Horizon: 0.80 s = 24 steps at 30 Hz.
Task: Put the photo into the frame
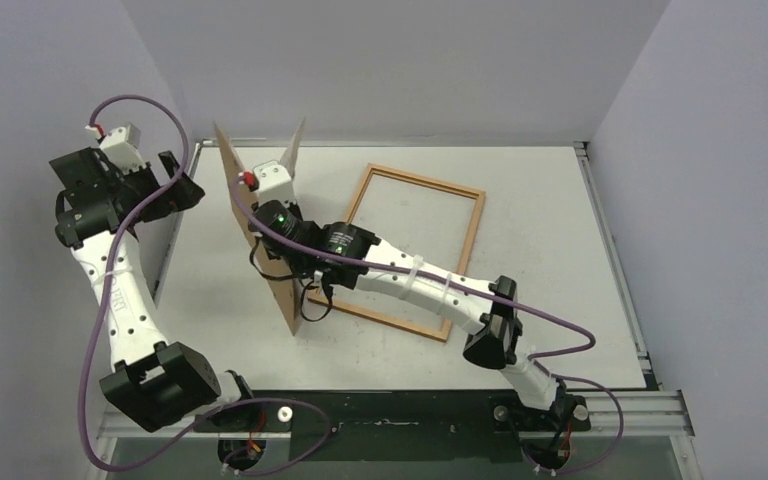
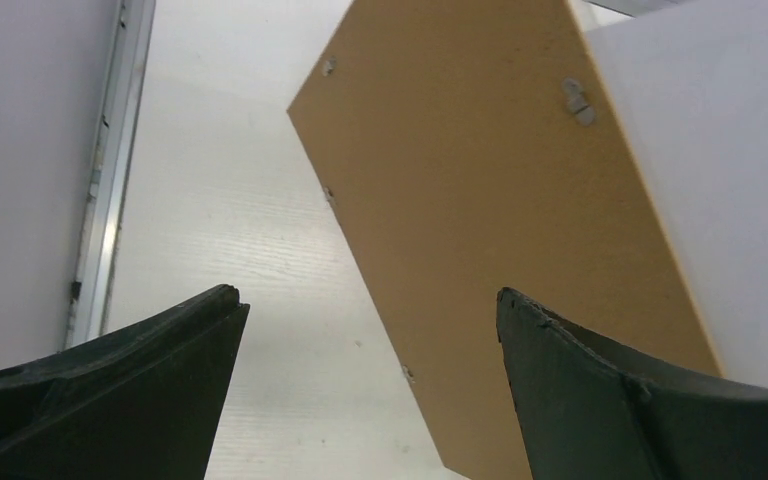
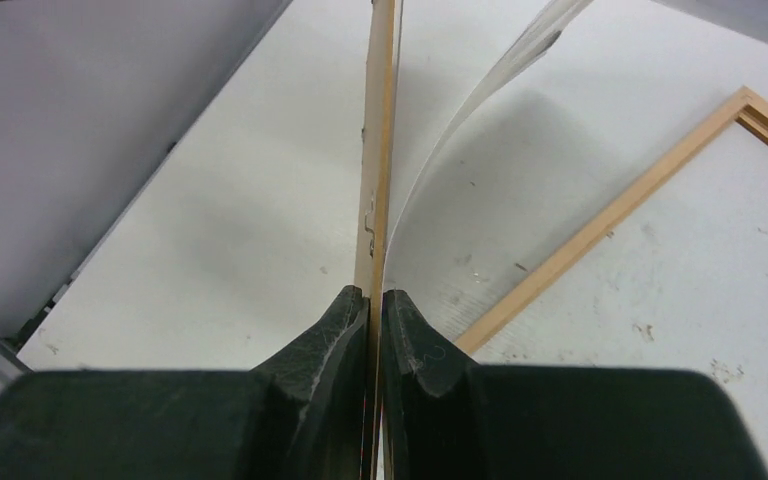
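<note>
The frame (image 1: 476,235), a narrow light-wood border around a clear pane, lies flat at the table's middle and shows again as the frame (image 3: 600,225) in the right wrist view. My right gripper (image 3: 375,295) is shut on the edge of a brown backing board (image 1: 232,165) standing upright left of the frame. Clamped with it is the photo (image 3: 480,95), a thin sheet that peels away from the board and curves to the right. The photo's white back (image 2: 730,180) shows beside the board (image 2: 490,230). My left gripper (image 2: 365,300) is open and empty, left of the board.
A metal rail (image 1: 175,240) runs along the table's left edge, and my left gripper (image 1: 188,182) hovers near it. Grey walls close in on three sides. A black cable (image 1: 560,345) loops off the right arm near the frame's front corner.
</note>
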Each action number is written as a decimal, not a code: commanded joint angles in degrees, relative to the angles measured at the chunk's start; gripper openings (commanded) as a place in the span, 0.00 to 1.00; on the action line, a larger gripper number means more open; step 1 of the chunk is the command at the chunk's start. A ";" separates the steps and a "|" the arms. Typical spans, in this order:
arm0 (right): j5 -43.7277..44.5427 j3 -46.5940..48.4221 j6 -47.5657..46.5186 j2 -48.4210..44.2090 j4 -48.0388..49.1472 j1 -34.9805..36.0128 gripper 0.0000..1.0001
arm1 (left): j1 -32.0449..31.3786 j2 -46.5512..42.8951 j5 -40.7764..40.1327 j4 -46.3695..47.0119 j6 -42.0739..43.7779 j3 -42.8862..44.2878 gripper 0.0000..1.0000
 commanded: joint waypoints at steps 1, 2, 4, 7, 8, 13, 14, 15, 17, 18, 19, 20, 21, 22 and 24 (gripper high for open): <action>3.10 6.13 -5.98 5.53 -6.79 4.35 0.05 | 2.59 -2.83 9.16 -4.63 -2.49 -2.63 0.96; 3.41 7.19 -6.50 6.19 -6.39 4.89 0.05 | 2.63 -3.24 10.53 -4.69 -2.38 -3.81 0.96; 3.92 7.86 -7.06 6.59 -5.50 5.83 0.05 | 2.66 -4.16 11.56 -4.15 -2.18 -6.49 0.96; 4.49 7.11 -7.29 6.13 -4.40 6.85 0.05 | 2.62 -4.44 12.33 -4.24 -1.68 -9.57 0.96; 4.99 6.61 -7.64 5.89 -4.12 7.43 0.05 | 2.59 -4.44 12.58 -4.39 -1.36 -10.26 0.96; 10.13 6.37 -9.49 5.92 -3.30 10.29 0.05 | 2.65 -6.84 12.40 -1.59 -2.37 -15.93 0.96; 10.87 7.20 -9.84 6.11 -3.26 10.91 0.05 | 2.67 -7.73 12.44 -0.42 -2.62 -17.52 0.96; 11.77 7.80 -10.18 6.32 -3.26 11.31 0.05 | 2.68 -8.63 12.29 0.79 -2.83 -19.14 0.97; 13.20 8.67 -10.49 6.35 -3.21 11.60 0.05 | 2.71 -10.46 11.02 3.25 -2.69 -22.12 0.97; 13.81 8.76 -10.46 6.07 -3.18 11.54 0.05 | 2.74 -11.18 10.62 4.25 -2.53 -23.61 0.97; 14.25 8.62 -10.31 5.62 -3.10 11.44 0.05 | 2.75 -11.80 10.09 4.98 -2.14 -25.07 0.97; 14.35 8.45 -10.14 5.15 -3.01 11.29 0.05 | 2.75 -12.08 9.93 5.42 -1.62 -26.34 0.97; 14.36 8.08 -9.91 4.59 -2.88 11.25 0.05 | 2.75 -12.35 9.74 6.09 -1.14 -27.88 0.97; 14.44 7.54 -9.75 4.10 -2.50 11.11 0.05 | 2.70 -12.61 9.24 7.41 -0.94 -29.65 0.98; 14.37 6.83 -9.34 3.50 -2.34 11.08 0.05 | 2.75 -13.02 8.17 11.72 -1.69 -33.39 0.99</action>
